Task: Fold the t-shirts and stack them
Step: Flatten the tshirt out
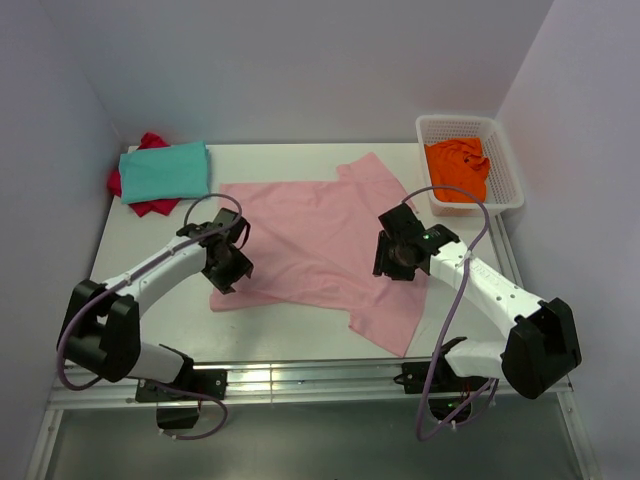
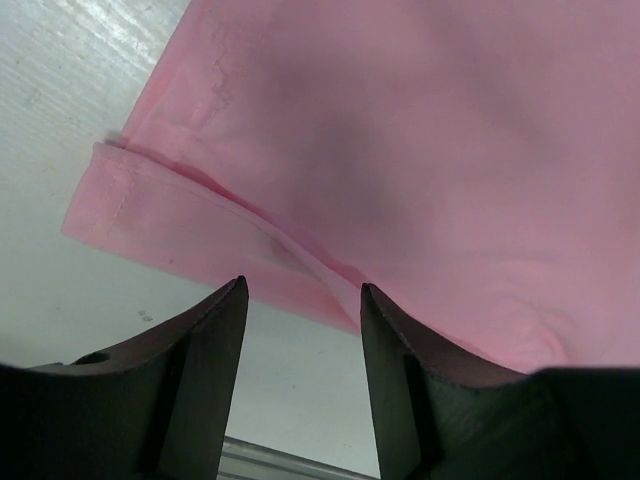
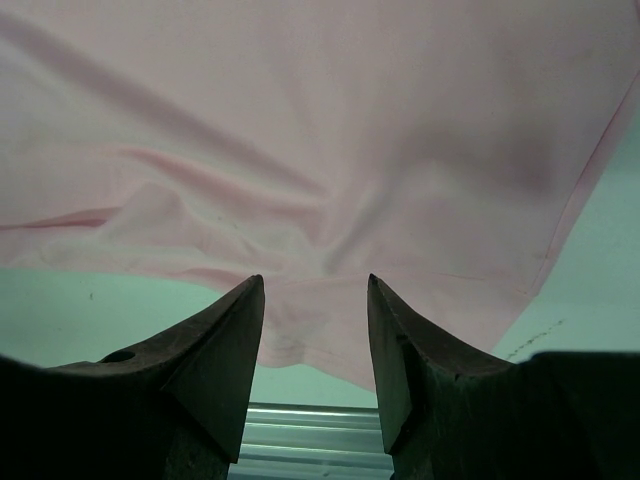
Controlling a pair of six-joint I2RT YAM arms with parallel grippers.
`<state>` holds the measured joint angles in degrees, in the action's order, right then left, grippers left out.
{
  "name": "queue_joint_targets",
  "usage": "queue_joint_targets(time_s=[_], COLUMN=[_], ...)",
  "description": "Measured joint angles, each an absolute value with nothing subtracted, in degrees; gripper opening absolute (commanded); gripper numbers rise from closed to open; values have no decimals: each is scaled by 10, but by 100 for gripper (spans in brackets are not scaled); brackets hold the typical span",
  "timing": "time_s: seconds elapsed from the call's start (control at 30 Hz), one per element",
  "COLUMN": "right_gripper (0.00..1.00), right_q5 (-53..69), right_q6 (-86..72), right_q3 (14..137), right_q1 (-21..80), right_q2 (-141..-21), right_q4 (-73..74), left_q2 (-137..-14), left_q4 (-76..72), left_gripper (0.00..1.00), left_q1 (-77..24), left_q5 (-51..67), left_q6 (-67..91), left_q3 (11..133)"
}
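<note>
While the pink t-shirt (image 1: 320, 235) lies spread open on the bench (image 1: 150, 300), the overhead view puts the left claw (image 1: 228, 262) over the shirt's left corner and the right claw (image 1: 397, 255) over its right part. The cloth stretches between and beyond both. Well beyond the left claw, a teal t-shirt (image 1: 165, 170) sits folded on a red t-shirt (image 1: 152, 207). Beyond the right claw, an orange t-shirt (image 1: 458, 165) waits in the white basket (image 1: 507, 165). Two shirts look finished, so I judge the step in hand to be the pink shirt's first fold.

From the left wrist, the left claw (image 2: 303, 290) has its jaws apart with nothing between them. The shirt's hemmed edge (image 2: 170, 220) lies flat just ahead of the tips, with bare bench below it.

From the right wrist, the right claw (image 3: 315, 282) is likewise open and empty. The rumpled edge of the pink t-shirt (image 3: 350, 120) lies just ahead of its tips.

Next, I judge, each claw must drop onto the edge ahead of it and pinch the cloth cleanly. Both should then lift together and carry that edge across the shirt.
</note>
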<state>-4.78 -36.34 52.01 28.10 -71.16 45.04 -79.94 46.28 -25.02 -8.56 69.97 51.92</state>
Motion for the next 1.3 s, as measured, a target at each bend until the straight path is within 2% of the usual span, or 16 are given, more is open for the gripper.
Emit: queue_joint_targets(time_s=[0.43,0.57,0.63,0.87,0.9,1.03,1.13,1.2,1.3], right_gripper=[52,52,52,52,52,52,52,52,52], right_q5=[-50,-50,-52,-54,-54,-55,-55,-55,-55], right_q6=[-353,-348,-346,-344,-344,-344,-344,-344,-344], right_q3=[510,510,510,510,510,510,510,510,510], right_q1=[281,281,281,281,281,281,281,281,281], right_q2=[-711,-711,-711,-712,-712,-714,-717,-717,-720], right_q4=[455,455,455,455,455,455,455,454,453], left_q2=[-886,-916,-924,-937,-938,-949,-950,-950,-947], left_q4=[454,449,453,455,456,465,475,482,493], left_gripper=[55,50,46,19,18,19,30,34,34], left_q1=[-268,-269,-268,-272,-272,-273,-273,-273,-274], left_q5=[-98,-98,-98,-98,-98,-104,-110,-117,-128], left_q6=[764,763,761,759,758,756,752,749,746], left_q3=[521,522,530,545,547,563,573,580,585])
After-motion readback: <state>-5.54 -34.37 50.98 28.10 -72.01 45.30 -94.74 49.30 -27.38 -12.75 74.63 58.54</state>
